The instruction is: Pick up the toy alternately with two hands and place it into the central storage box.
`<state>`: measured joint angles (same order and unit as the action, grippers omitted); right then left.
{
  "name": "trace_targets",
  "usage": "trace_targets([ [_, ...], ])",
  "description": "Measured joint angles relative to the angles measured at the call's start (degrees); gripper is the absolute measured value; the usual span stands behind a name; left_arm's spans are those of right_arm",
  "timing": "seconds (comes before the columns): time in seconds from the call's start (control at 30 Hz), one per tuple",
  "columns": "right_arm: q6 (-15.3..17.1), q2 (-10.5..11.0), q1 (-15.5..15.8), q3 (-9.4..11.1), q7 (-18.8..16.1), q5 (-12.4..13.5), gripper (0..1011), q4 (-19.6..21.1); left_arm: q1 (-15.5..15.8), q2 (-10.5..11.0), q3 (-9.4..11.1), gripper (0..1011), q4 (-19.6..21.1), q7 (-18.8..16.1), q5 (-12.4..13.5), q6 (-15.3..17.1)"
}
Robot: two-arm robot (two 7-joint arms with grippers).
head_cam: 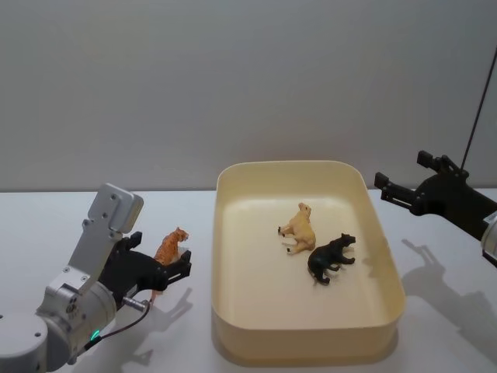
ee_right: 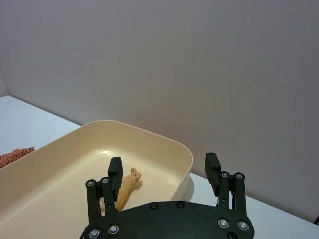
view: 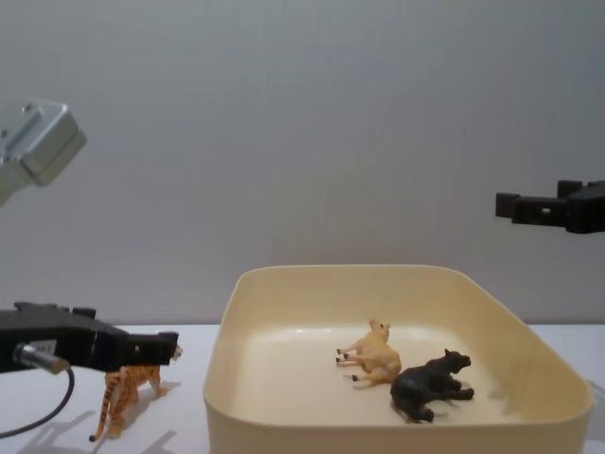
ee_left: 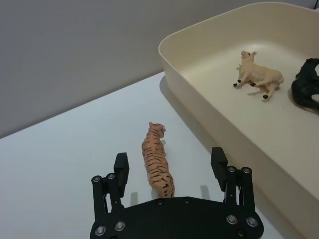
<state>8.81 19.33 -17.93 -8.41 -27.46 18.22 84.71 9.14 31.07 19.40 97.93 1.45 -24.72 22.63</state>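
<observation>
L gripper (ee_left: 169, 167) astride tiger (ee_left: 156, 159) – chest: standing

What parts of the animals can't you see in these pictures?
- Tiger: in the head view, the left tool covers its legs.
- Black animal: in the left wrist view, the picture's edge cuts it off.
- Tan animal: in the right wrist view, the right tool hides its back end.

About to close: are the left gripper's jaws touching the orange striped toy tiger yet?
Apart. Left wrist view shows the tiger between the left gripper's open jaws, white table visible either side.
</observation>
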Motion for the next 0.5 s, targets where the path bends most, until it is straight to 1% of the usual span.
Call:
trace_targets([
  [0.13,0.0,0.0,0.0,0.0,0.0,0.0,1001,0.0,0.2,-0.2,-0.1,1001,-0.9,0.2,-0.5,0.3],
  [0.33,0.0,0.0,0.0,0.0,0.0,0.0,1001,0.0,1.1,-1.0,-0.4,1001,-3.4,0.6,-1.5,0.4],
  [0.5,0.0,0.0,0.0,0.0,0.0,0.0,1001,0.0,2.3,-1.9,-0.6,1001,-5.9,1.6,-2.0,0.2],
])
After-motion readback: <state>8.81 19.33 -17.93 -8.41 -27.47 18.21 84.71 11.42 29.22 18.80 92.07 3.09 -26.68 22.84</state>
